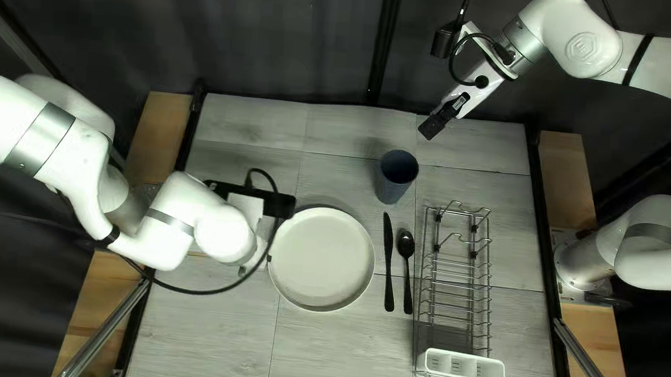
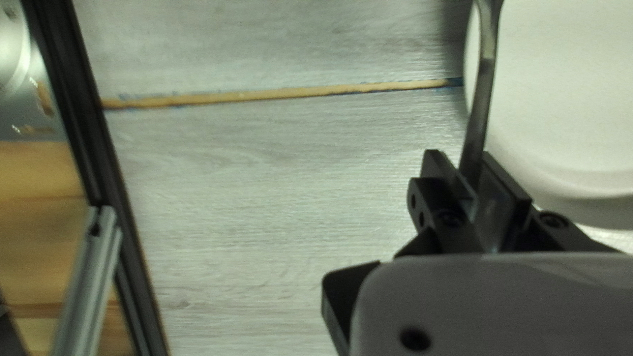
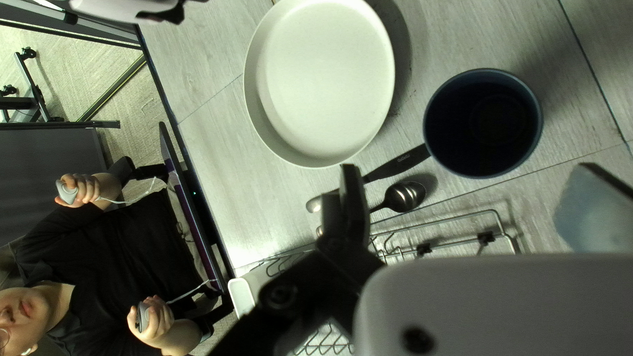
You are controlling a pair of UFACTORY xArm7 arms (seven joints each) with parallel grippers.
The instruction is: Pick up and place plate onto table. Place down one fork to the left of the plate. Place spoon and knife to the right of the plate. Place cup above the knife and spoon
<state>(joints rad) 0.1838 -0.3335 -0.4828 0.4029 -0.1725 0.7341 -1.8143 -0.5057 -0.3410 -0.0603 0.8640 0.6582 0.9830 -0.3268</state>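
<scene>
My left claw (image 2: 470,185) is clamped on the fork (image 2: 480,99), which stands just beside the plate's (image 2: 559,89) left rim. I'd lower it flat onto the table (image 2: 272,173), parallel to the knife (image 1: 388,260) and clear of the rim, then release. My right claw (image 1: 438,123) hangs spread apart beyond the cup (image 1: 398,176), with 0 work left, I judge.

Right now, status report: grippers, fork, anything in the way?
Left gripper shut on fork, just left of plate. Right gripper open, raised beyond cup. Knife, spoon lie right of plate. Bare table under fork.
</scene>
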